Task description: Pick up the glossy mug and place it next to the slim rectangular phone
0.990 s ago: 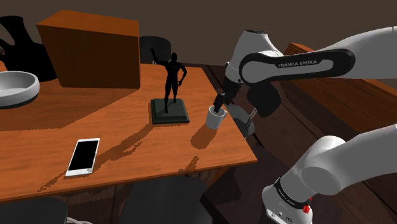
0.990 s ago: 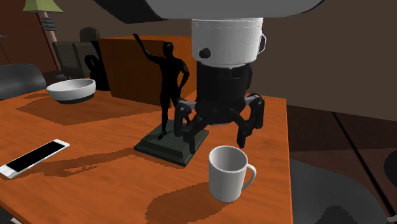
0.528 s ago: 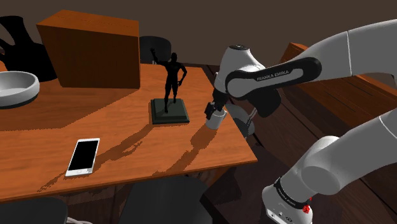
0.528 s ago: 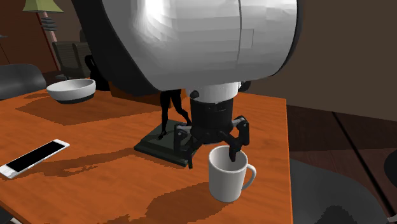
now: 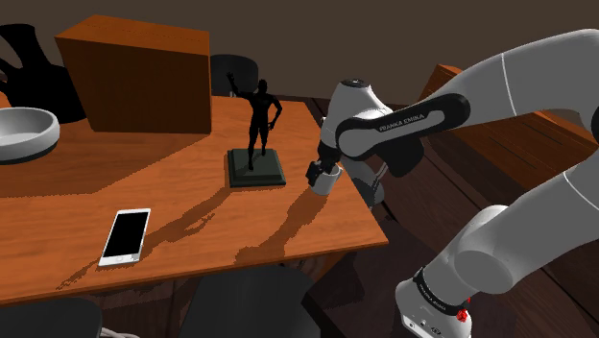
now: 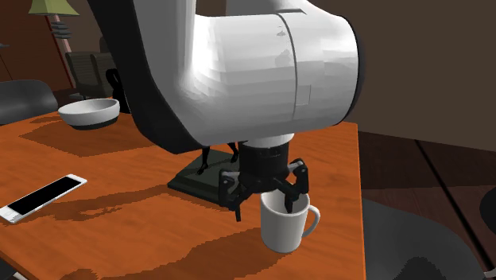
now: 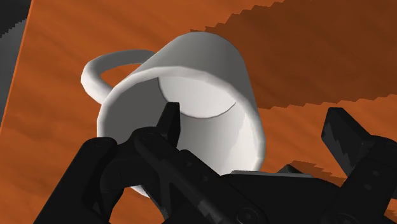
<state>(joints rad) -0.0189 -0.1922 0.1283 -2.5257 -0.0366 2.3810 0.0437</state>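
**End effector astride the mug's rim, not yet closed**

You have a wooden counter [image 5: 192, 206] in a dim room, with a black figurine [image 5: 257, 120] near its middle. To the shoulder view's left of the figurine sit a wooden box [image 5: 139, 72], a bowl [image 5: 24, 132] and, nearer the camera, the phone [image 5: 126, 235]. The white mug [image 6: 282, 231] stands upright just right of the figurine's base. The end effector [image 6: 264, 205] is released. One finger dips inside the mug and the other hangs outside its wall, seemingly without contact.

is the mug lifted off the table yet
No, the mug stands upright on the table, with the gripper open astride its rim.
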